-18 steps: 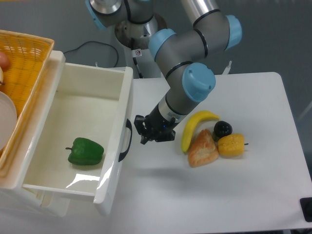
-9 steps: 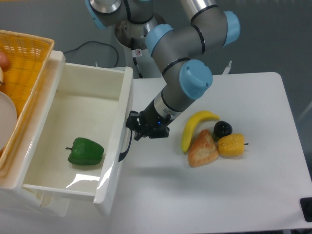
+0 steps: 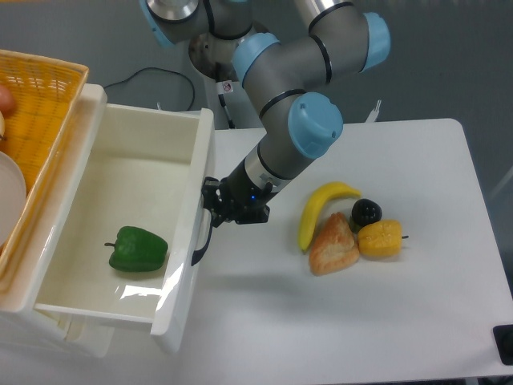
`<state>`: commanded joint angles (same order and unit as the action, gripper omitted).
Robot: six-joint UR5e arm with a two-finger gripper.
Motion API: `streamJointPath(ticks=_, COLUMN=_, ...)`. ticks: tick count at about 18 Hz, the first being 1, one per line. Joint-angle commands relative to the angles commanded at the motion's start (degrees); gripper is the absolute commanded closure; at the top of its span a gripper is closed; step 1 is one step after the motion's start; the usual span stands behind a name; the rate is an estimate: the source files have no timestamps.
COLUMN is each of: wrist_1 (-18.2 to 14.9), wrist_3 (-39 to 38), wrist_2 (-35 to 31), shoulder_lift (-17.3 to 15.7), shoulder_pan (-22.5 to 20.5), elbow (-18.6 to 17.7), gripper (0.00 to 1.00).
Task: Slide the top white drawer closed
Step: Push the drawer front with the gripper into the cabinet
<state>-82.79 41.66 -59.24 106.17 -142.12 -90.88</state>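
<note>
The top white drawer [image 3: 112, 180] stands pulled far out on the left, a deep glossy white tray. Its front panel [image 3: 189, 241] bears a dark curved handle [image 3: 204, 237]. A green bell pepper [image 3: 138, 249] lies inside it. My gripper [image 3: 213, 210] sits against the front panel at the handle's upper end. Its fingers look close together, with nothing seen between them. The lower white drawer is mostly hidden beneath the top one.
A yellow wicker basket [image 3: 36, 104] with a white plate sits at the far left on top of the drawer unit. A banana [image 3: 321, 210], a bread piece [image 3: 333, 245], a dark round fruit [image 3: 366, 212] and a yellow item [image 3: 380, 238] lie on the white table to the right.
My gripper has moved left from open table to the drawer's front panel. The drawer and the pepper have shifted slightly left.
</note>
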Motion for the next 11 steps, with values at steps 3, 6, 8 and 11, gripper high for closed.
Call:
streamJointPath(ticks=3, wrist_1=-0.09, wrist_3=0.00, wrist_2=0.26, shoulder_lift=-0.09, shoulder_pan=0.52, elbow=0.00, gripper=0.97)
streamJointPath(ticks=6, wrist_1=-0.17, wrist_3=-0.09, wrist_2=0.35, shoulder_lift=-0.44, shoulder_pan=0.70, elbow=-0.17, gripper=0.97)
streamJointPath(ticks=8, wrist_1=-0.88, wrist_3=-0.09, wrist_2=0.44, shoulder_lift=-0.44, shoulder_pan=0.88, elbow=-0.26, gripper=0.97)
streamJointPath(ticks=11, wrist_1=-1.58, wrist_3=-0.09, wrist_2=0.62, shoulder_lift=-0.53, shoulder_pan=1.76, elbow=-0.26, gripper=0.97)
